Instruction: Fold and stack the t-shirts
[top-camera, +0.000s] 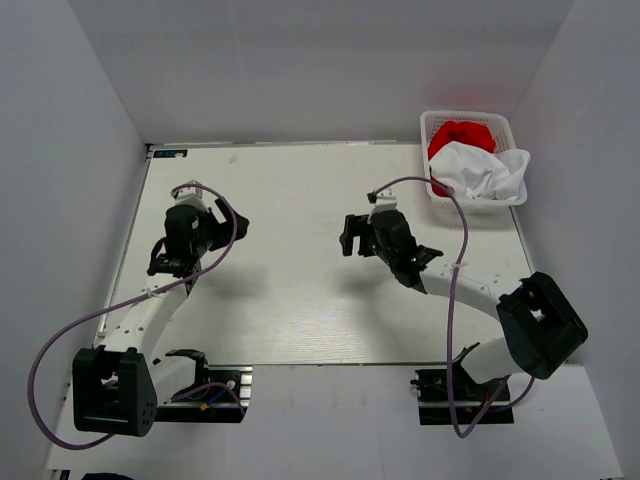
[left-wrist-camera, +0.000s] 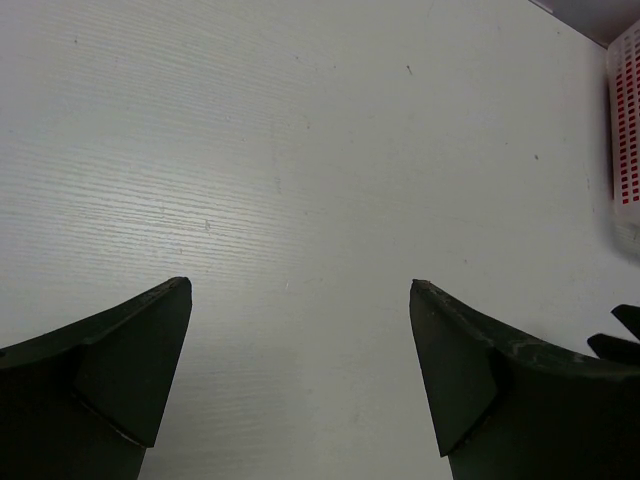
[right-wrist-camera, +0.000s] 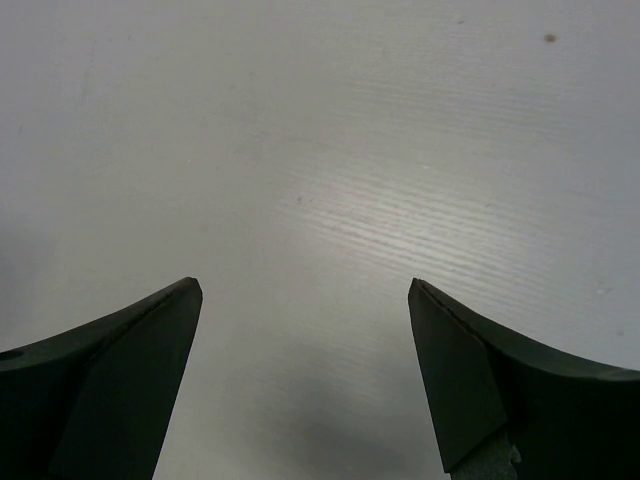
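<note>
The white t-shirt (top-camera: 485, 170) lies crumpled in the white mesh basket (top-camera: 432, 124) at the far right of the table, spilling over its near rim. The red t-shirt (top-camera: 458, 133) is bunched behind it in the same basket. My left gripper (top-camera: 228, 226) is open and empty over the bare left part of the table (top-camera: 290, 290); it also shows in the left wrist view (left-wrist-camera: 300, 290). My right gripper (top-camera: 347, 236) is open and empty over the table's middle, left of and nearer than the basket; it also shows in the right wrist view (right-wrist-camera: 305, 288).
White walls enclose the table on the left, back and right. The basket's side (left-wrist-camera: 625, 140) shows at the right edge of the left wrist view. Purple cables loop from both arms.
</note>
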